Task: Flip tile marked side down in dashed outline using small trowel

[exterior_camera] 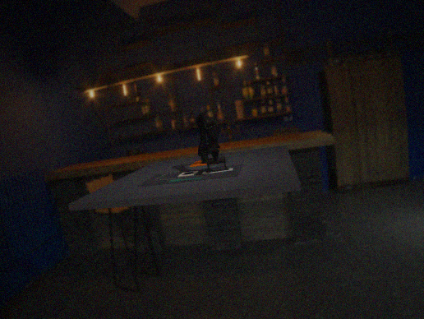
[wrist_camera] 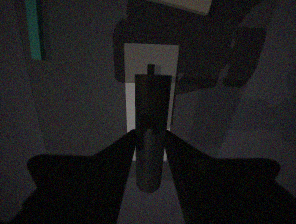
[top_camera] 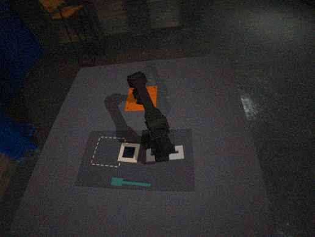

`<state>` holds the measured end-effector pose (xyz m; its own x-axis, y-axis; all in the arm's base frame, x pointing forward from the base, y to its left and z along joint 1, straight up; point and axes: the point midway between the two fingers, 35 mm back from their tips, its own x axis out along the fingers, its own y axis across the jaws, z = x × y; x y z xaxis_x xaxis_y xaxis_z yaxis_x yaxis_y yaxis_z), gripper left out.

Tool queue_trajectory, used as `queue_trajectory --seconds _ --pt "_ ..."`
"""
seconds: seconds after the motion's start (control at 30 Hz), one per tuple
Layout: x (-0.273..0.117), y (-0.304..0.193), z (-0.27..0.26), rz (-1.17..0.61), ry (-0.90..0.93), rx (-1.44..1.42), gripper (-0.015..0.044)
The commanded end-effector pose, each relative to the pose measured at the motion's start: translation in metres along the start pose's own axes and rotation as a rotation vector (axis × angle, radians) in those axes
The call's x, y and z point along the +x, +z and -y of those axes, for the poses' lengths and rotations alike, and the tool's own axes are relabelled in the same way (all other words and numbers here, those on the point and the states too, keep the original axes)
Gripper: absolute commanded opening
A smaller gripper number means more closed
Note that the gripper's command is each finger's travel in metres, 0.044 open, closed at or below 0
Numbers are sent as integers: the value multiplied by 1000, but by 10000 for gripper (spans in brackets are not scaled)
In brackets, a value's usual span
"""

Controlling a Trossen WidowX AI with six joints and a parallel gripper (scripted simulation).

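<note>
The tile [top_camera: 129, 152] lies flat on the mat [top_camera: 183, 177], pale with a dark square on its upper face. Its left edge covers part of the right side of the dashed outline [top_camera: 104, 165]. Part of the tile [wrist_camera: 185, 5] shows at the top of the wrist view. My gripper [top_camera: 162, 154] [wrist_camera: 150, 133] is over the white strip right of the tile, shut on the handle of a dark tool [wrist_camera: 152, 102], apparently the trowel. The tool lies along the strip; its blade is not clearly seen. The gripper hides most of it in the top view.
A teal tool [top_camera: 116, 181] [wrist_camera: 35, 30] with a square head lies along the mat's front part. The white strip [top_camera: 180, 152] [wrist_camera: 150, 55] lies under the dark tool. An orange plate [top_camera: 151, 94] with dark dots lies under the arm's rear part, behind the mat.
</note>
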<state>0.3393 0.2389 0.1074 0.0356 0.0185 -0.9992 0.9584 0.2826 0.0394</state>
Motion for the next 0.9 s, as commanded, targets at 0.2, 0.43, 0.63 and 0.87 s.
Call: queue_trajectory --seconds 0.2,0.43,0.63,0.87 --pt "1 0 0 0 -1 123 130" --pt "1 0 0 0 -1 164 130" --pt "1 0 0 0 -1 164 270" --pt "1 0 0 0 -1 164 270"
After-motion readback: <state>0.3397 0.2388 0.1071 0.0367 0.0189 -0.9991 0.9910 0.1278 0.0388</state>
